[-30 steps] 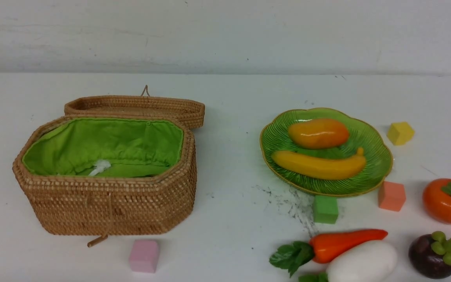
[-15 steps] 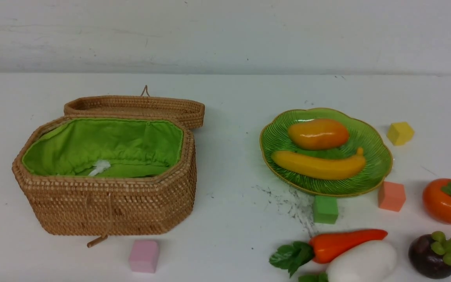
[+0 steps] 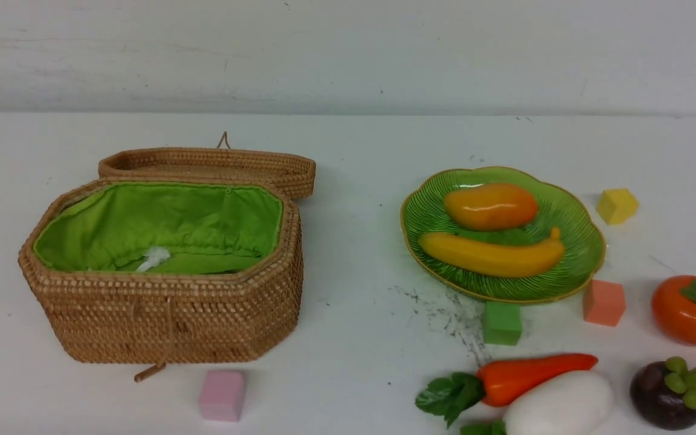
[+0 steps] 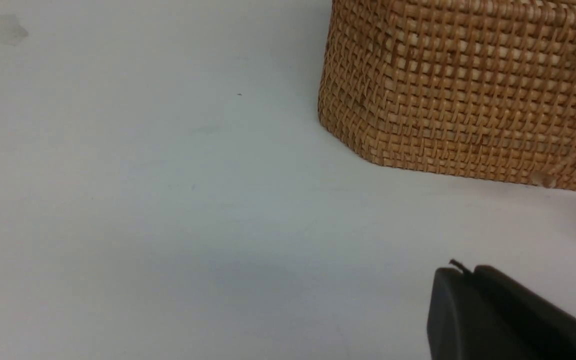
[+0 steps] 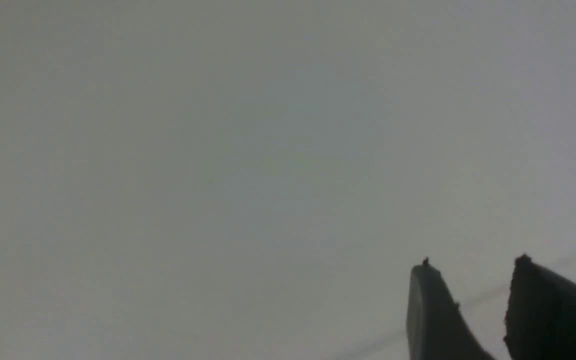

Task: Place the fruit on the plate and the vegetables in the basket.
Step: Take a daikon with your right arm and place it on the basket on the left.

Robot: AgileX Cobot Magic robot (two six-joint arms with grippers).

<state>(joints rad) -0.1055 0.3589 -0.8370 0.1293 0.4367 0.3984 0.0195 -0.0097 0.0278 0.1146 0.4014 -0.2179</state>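
In the front view the mango (image 3: pixel 491 206) and the banana (image 3: pixel 493 255) lie on the green plate (image 3: pixel 586 254). The persimmon (image 3: pixel 693 310) and the mangosteen (image 3: pixel 669 393) sit on the table to the plate's right and front right. The carrot (image 3: pixel 529 374) and the white radish (image 3: pixel 559 405) lie side by side in front of the plate. The basket (image 3: pixel 167 314) stands open at the left, with only its green lining showing. Neither arm shows in the front view. My left gripper (image 4: pixel 468 270) is shut and empty near the basket's wall (image 4: pixel 468 100). My right gripper (image 5: pixel 473 265) is open and empty high up, facing a blank wall.
Foam cubes lie about: pink (image 3: pixel 222 395) in front of the basket, green (image 3: pixel 502 323) and salmon (image 3: pixel 604 302) at the plate's near rim, yellow (image 3: pixel 617 205) to its right. The basket's lid (image 3: pixel 209 163) lies open behind it. A wall runs behind the table.
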